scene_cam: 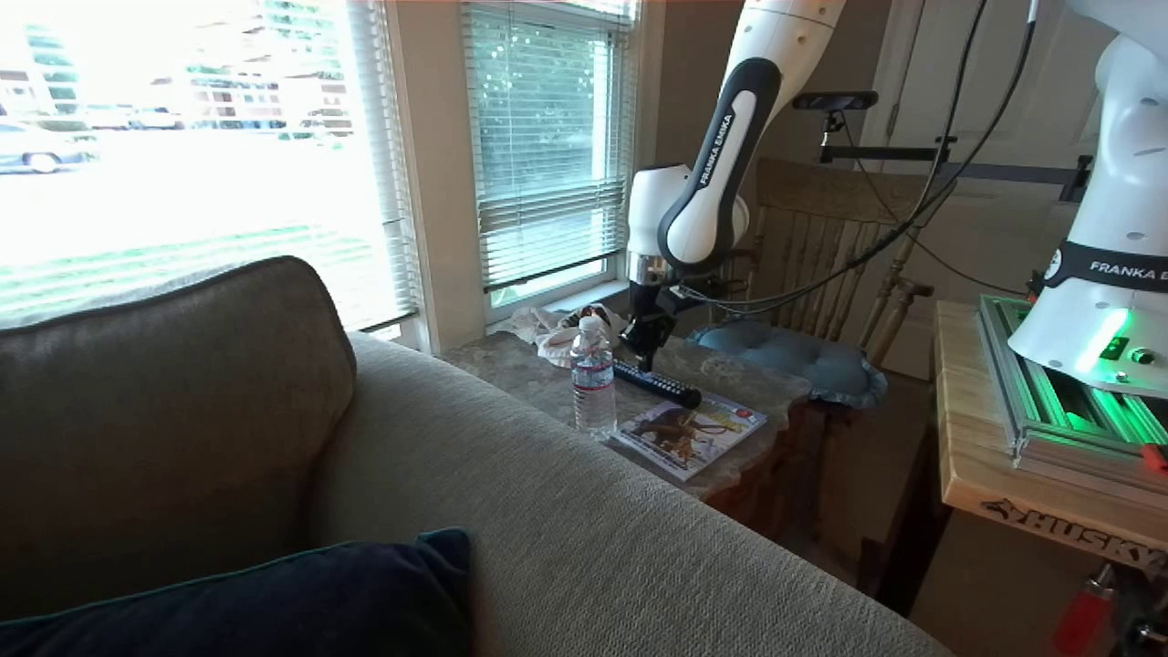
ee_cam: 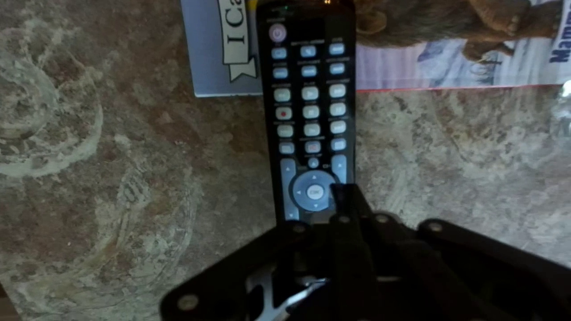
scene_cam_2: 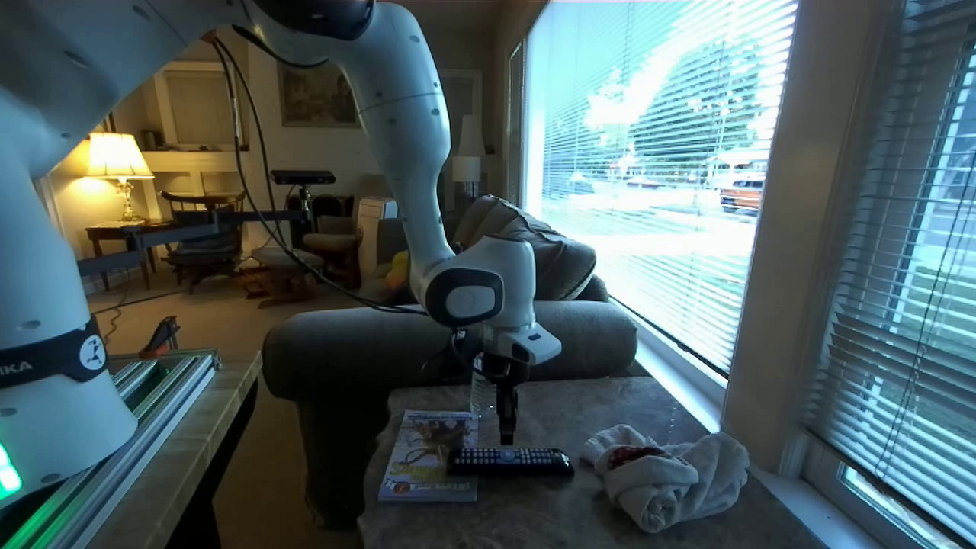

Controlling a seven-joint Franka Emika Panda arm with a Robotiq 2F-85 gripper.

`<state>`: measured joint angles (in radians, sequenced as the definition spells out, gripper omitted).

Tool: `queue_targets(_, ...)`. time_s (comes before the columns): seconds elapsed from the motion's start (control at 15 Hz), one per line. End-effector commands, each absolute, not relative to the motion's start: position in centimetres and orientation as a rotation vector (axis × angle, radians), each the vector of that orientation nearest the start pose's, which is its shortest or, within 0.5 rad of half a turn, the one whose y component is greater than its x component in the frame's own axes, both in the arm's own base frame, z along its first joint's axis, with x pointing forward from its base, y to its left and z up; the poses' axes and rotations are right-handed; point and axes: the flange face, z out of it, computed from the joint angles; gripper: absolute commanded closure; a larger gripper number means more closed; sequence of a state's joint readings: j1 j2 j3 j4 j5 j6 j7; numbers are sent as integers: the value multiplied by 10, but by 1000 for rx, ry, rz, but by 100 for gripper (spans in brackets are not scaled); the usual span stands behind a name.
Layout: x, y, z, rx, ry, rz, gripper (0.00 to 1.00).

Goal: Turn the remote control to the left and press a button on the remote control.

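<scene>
The remote control point(ee_cam: 311, 111) is a slim black bar with rows of lit bluish buttons. It lies flat, its power-button end resting over the magazine point(ee_cam: 424, 67). Both exterior views show this remote control point(scene_cam_2: 526, 462) point(scene_cam: 664, 385) on the stone-topped table. My gripper point(ee_cam: 345, 187) is shut with nothing between its fingers. In the wrist view its tips cover the right side of the round directional pad, beside the OK button. In an exterior view the gripper point(scene_cam_2: 507, 441) points straight down over the middle of the remote. The tips do not touch it. The remote's near end is hidden beneath the gripper.
A clear water bottle point(scene_cam: 594, 388) stands upright close to the remote and magazine. A crumpled white cloth point(scene_cam_2: 671, 476) lies at the window side of the table point(scene_cam_2: 595, 404). The sofa arm point(scene_cam: 547, 493) borders the table.
</scene>
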<state>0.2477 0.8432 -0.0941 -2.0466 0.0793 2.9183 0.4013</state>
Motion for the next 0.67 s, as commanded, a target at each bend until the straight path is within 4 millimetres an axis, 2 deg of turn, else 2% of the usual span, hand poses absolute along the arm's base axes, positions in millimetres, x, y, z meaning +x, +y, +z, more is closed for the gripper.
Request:
queue_targets(0.0,544,80,31,-3133,417,-104,100)
queue_targets(0.6,545,74,31,-3136,433,-143,100)
